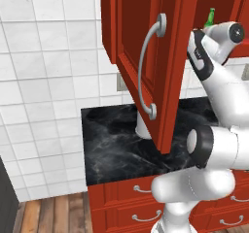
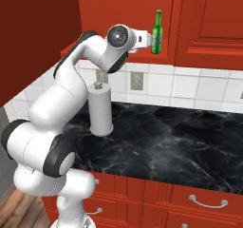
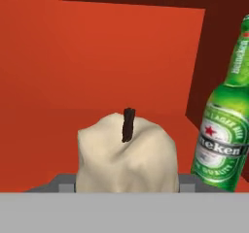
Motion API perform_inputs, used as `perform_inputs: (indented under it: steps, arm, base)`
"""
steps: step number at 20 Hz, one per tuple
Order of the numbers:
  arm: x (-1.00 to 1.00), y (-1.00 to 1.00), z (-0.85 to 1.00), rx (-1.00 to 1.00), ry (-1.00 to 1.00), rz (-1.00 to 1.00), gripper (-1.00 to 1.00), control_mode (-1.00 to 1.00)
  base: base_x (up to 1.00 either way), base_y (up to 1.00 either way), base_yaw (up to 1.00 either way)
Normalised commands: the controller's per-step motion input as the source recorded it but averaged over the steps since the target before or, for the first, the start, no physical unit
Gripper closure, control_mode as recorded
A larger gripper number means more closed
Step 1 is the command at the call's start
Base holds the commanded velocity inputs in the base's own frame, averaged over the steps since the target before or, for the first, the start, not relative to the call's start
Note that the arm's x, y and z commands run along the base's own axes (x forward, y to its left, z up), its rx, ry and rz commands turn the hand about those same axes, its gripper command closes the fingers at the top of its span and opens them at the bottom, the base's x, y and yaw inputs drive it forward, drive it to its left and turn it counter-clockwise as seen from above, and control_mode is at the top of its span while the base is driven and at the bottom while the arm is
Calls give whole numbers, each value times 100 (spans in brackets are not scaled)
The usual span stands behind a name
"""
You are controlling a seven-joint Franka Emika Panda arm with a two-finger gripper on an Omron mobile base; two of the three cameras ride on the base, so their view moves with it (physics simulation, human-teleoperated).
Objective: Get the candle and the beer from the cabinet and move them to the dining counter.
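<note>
The cream-white candle (image 3: 121, 164) with its dark wick sits right in front of the hand, between the two grey fingers (image 3: 65, 184) of my gripper (image 3: 127, 184), which is shut on it. The green beer (image 3: 223, 135) bottle stands upright just to the candle's right on the red shelf. From the right base view, my gripper (image 2: 144, 39) reaches into the open cabinet (image 2: 209, 23), just left of the beer (image 2: 157, 32). In the left base view my own wrist hides the hand, and the beer's neck (image 1: 210, 16) pokes up behind the wrist. The dining counter is out of view.
A narrow black marble counter (image 2: 180, 141) runs below the cabinet against white tiles, with a grey paper-towel holder (image 2: 100, 110) on it under my arm. The open door (image 1: 165, 106) hangs over the counter's left end. Red drawers (image 2: 204, 203) sit beneath.
</note>
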Motion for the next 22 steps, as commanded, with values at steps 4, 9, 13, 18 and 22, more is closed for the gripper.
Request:
perform_inputs:
  steps: [4,9,13,18,22]
  arm:
    - [-97,-4,8,0,-4,10,100,-100]
    - [-97,0,20,0,-2,8,100,-100]
    - [-95,0,27,0,-2,6,100,-100]
    - [-91,0,19,0,0,6,100,-100]
    - [-85,4,2,0,0,5,100,-100]
  base:
    - [0,0,0]
    - [0,0,0]
    - [0,0,0]
    - [0,0,0]
    - [0,0,0]
